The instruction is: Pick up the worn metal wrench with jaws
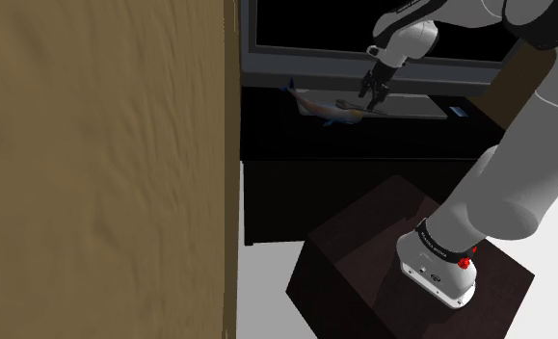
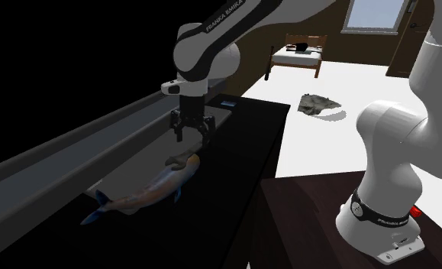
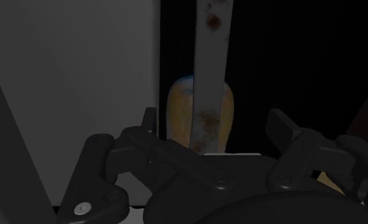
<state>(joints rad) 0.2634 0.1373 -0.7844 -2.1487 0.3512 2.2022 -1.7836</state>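
Pincer released, poised above flat, rust-spotted pale metal wrench across a rounded orange fish.

Wrench across fish, both on cabinet.

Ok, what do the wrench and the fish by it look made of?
Wrench: looks like dull pale-grey metal with a matte finish; rust-brown blotches along the handle suggest wear.
Fish: smooth orange-yellow surface shading to blue at the edge, with a faint sheen. It could be plastic or a real fish; the look leaves that open.
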